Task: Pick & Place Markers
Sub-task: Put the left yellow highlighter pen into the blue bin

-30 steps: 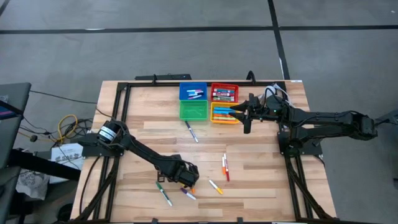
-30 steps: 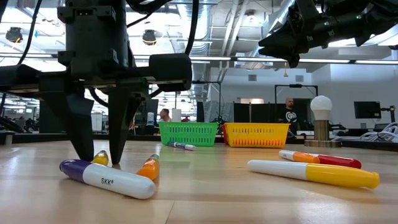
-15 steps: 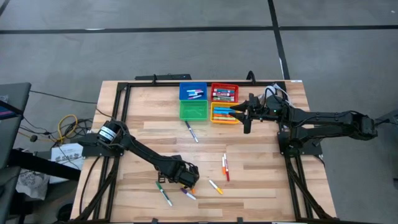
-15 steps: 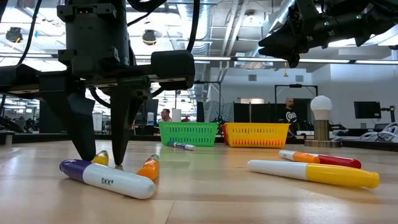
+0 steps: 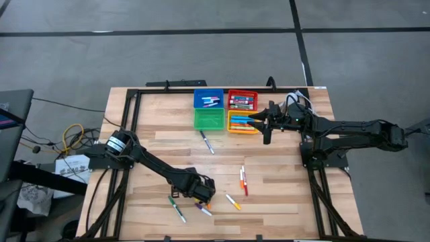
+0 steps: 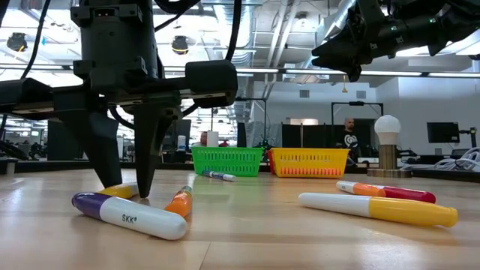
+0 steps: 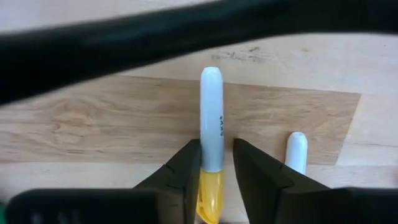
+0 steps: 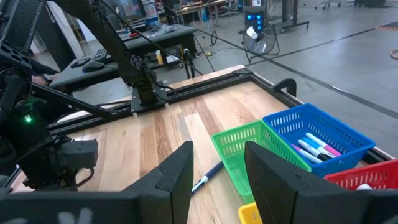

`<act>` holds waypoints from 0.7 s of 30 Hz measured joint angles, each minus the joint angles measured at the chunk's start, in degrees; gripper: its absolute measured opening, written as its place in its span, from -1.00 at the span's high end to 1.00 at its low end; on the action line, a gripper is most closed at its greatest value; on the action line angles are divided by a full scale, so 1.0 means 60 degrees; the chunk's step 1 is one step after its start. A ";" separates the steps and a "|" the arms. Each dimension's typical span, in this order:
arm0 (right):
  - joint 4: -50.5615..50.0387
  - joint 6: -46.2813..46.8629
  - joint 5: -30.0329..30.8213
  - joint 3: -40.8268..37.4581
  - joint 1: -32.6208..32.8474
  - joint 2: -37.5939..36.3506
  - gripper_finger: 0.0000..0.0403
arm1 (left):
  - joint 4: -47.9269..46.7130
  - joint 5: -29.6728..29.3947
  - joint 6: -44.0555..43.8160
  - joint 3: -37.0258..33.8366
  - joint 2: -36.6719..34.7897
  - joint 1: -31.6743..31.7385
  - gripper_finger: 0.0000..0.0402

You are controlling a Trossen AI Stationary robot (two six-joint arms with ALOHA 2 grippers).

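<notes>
Yellow-capped marker (image 7: 211,134) flat on the worktop (image 5: 282,195), white barrel pointing away from the wrist, yellow cap nearest the palm. Probably light, stiff and smooth: round plastic, apt to roll or twist if pinched off-centre, not fragile. Best taken across the barrel close to where cap meets white body, square to its length, so that it does not pivot.

Sits exactly between the two fingers (image 7: 180,171) of the left pincer (image 7: 214,163), in the near-left part of the worktop in the high view. Fingers close on either side at the cap joint, narrowing but by the look not yet firmly pinching; tips (image 6: 142,191) down at the wood in the low view. Whether contact is made on both sides cannot be told.

Just beside, a purple-capped marker (image 6: 129,215) lies nearer the low camera, and an orange-capped marker (image 6: 180,202) to the other side, both near enough to be nudged. Further off, a yellow marker (image 6: 379,208) and a red and orange pair (image 6: 386,191) toward mid-worktop, and a green-capped marker (image 5: 177,208) by the near edge.

Right pincer (image 8: 217,165) aloft next to the yellow bin (image 5: 243,124) at the far side, fingers spread with nothing between them. Green bin (image 5: 209,119), blue bin (image 5: 208,99) and red bin (image 5: 242,100) alongside.
</notes>
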 joint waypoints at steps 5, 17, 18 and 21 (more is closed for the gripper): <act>0.0000 0.0000 0.0000 0.0000 0.0000 0.0000 0.33 | 0.0089 -0.0007 -0.0064 -0.0150 -0.0039 0.0000 0.71; 0.0003 -0.0004 0.0000 0.0000 0.0000 0.0000 0.34 | 0.0199 -0.0145 -0.0095 -0.0331 -0.0058 0.0011 0.74; 0.0004 -0.0004 0.0000 0.0000 0.0000 -0.0004 0.34 | 0.0183 -0.0262 -0.0078 -0.0335 -0.0058 0.0006 0.76; 0.0004 -0.0004 0.0000 0.0000 0.0000 -0.0001 0.34 | 0.0149 -0.0561 -0.0055 -0.0339 -0.0058 0.0027 0.78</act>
